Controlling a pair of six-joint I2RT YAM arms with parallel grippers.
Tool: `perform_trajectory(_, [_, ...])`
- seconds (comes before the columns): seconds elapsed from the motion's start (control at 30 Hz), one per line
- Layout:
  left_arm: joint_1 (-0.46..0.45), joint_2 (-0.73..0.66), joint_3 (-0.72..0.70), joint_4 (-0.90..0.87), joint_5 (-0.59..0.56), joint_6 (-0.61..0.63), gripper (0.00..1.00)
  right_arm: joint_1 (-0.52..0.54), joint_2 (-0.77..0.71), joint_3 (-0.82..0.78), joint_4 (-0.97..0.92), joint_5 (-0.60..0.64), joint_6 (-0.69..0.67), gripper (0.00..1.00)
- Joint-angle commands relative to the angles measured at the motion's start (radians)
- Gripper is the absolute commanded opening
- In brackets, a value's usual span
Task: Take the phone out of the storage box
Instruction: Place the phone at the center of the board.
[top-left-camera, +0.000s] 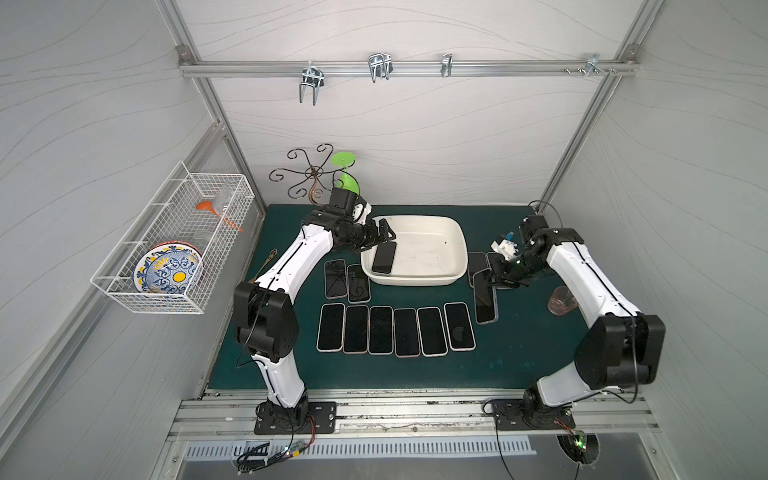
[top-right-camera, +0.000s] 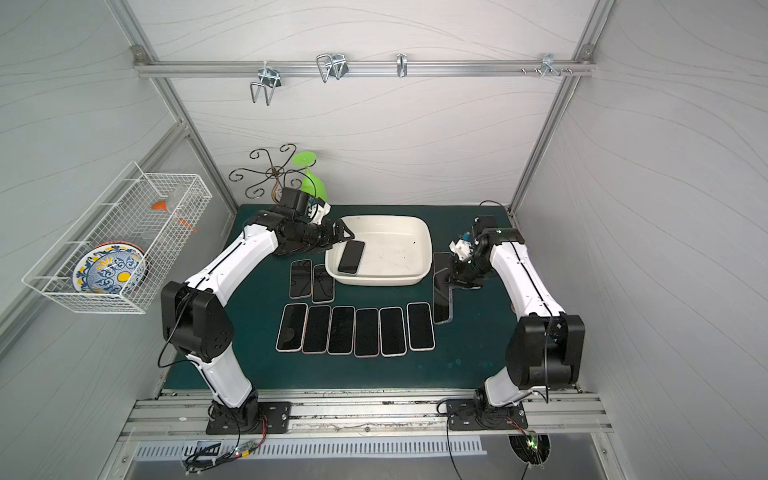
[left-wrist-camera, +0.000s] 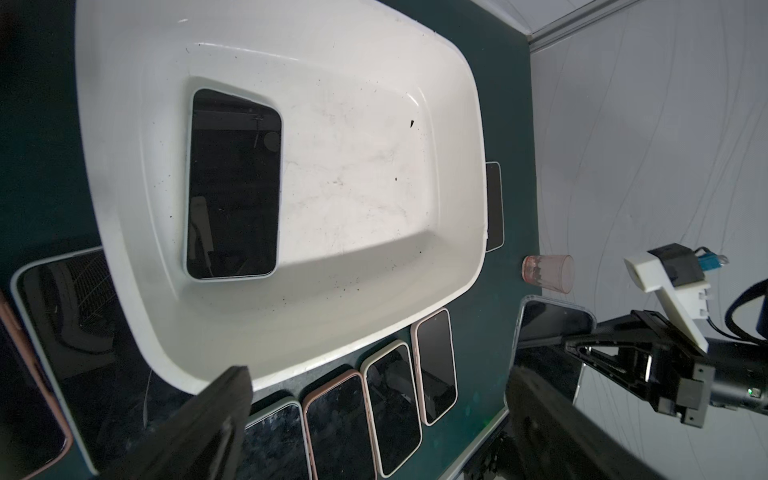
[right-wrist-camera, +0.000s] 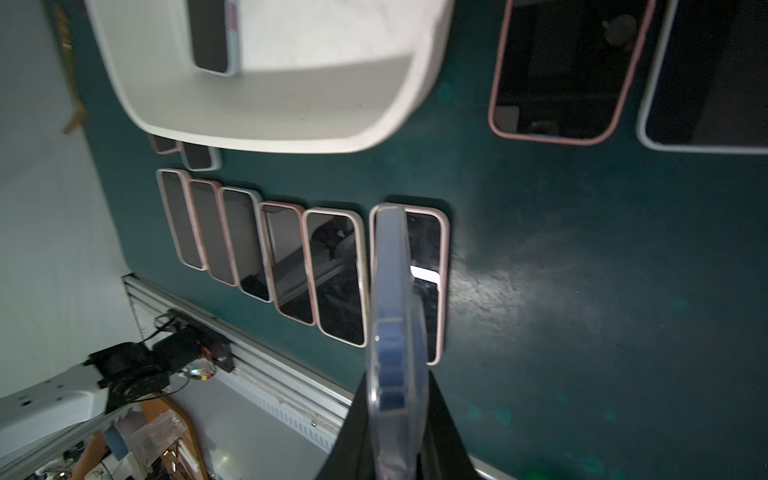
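Inside the storage box (top-left-camera: 436, 253), a stiff, likely slick phone (top-left-camera: 384, 257) suits an edge pinch; left hand (top-left-camera: 383, 240) is released, right hand (top-left-camera: 493, 279) grasps another phone (right-wrist-camera: 392, 311).

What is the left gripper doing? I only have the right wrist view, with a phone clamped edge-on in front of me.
Observer: The left gripper is open, poised over the storage box's left edge.
Operator: How many phones are inside?
Observer: One phone, flat and screen up by the left wall.
Operator: Anything beside my arm?
Observer: A pinkish cup on the mat, right of the right gripper and its held phone.
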Motion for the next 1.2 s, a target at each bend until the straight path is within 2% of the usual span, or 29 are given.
perform_trajectory(0.0, [0.001,-0.053,-0.012,0.017,0.000,0.048,1.00,0.021,0.062,-0.020,-0.045,0.115,-0.023,0.00])
perform_trajectory(0.13, [0.002,-0.058,-0.044,0.029,0.009,0.052,1.00,0.036,0.135,-0.031,-0.030,0.159,-0.025,0.00])
perform_trajectory(0.47, [0.006,-0.050,-0.084,0.044,0.011,0.063,1.00,0.060,0.230,-0.088,0.083,0.057,-0.011,0.00])
perform_trajectory(0.8, [0.011,-0.039,-0.089,0.039,0.004,0.066,1.00,0.038,0.265,-0.146,0.123,0.088,-0.003,0.00])
perform_trajectory(1.0, [0.011,-0.029,-0.086,0.037,-0.001,0.064,1.00,0.005,0.275,-0.145,0.124,0.111,-0.004,0.17])
perform_trajectory(1.07, [0.011,-0.024,-0.087,0.035,-0.002,0.063,1.00,0.003,0.283,-0.142,0.125,0.126,0.000,0.19])
perform_trajectory(1.17, [0.011,-0.021,-0.087,0.034,-0.005,0.059,1.00,-0.001,0.301,-0.138,0.125,0.131,-0.001,0.27])
